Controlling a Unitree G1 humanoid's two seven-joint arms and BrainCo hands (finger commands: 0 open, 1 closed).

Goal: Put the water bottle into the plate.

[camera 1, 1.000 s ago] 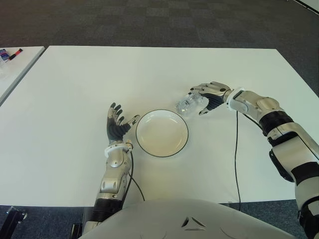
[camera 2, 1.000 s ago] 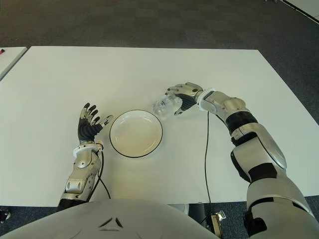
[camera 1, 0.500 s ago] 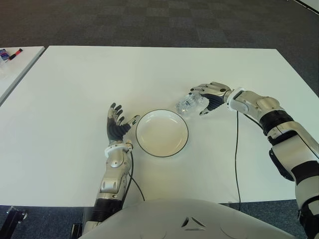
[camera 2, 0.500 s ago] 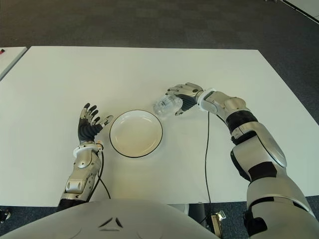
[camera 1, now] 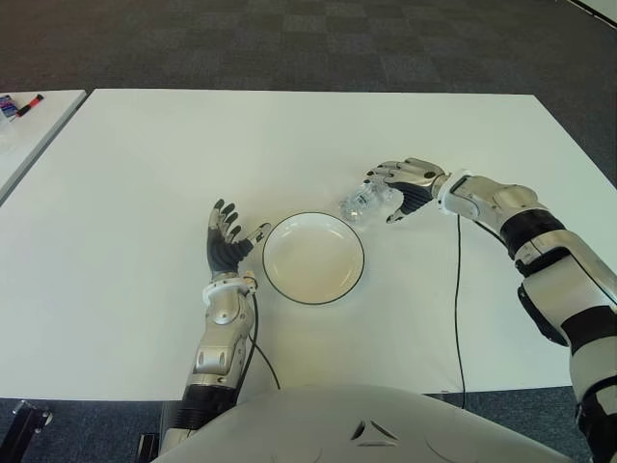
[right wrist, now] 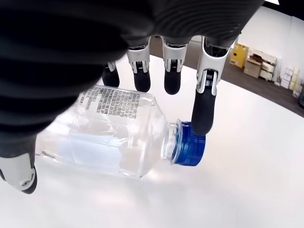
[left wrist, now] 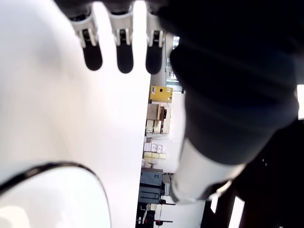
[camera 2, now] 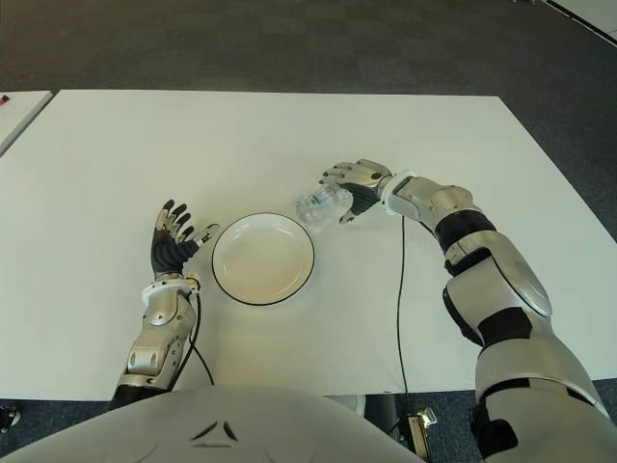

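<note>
I'm seeing fine black print on the water bottle (right wrist: 114, 130) label, but I can't make out a single word.

The right hand (camera 1: 400, 188) covers part of the clear plastic water bottle with a blue cap (camera 1: 362, 203) in the eye views, and whether its fingers (right wrist: 203, 107) press the bottle cannot be told. In the left wrist view only a black-rimmed arc of the white round plate (left wrist: 52, 197) shows, cut by the edge. Small items on the neighbouring white side table (camera 1: 34, 121) are too small to identify.
</note>
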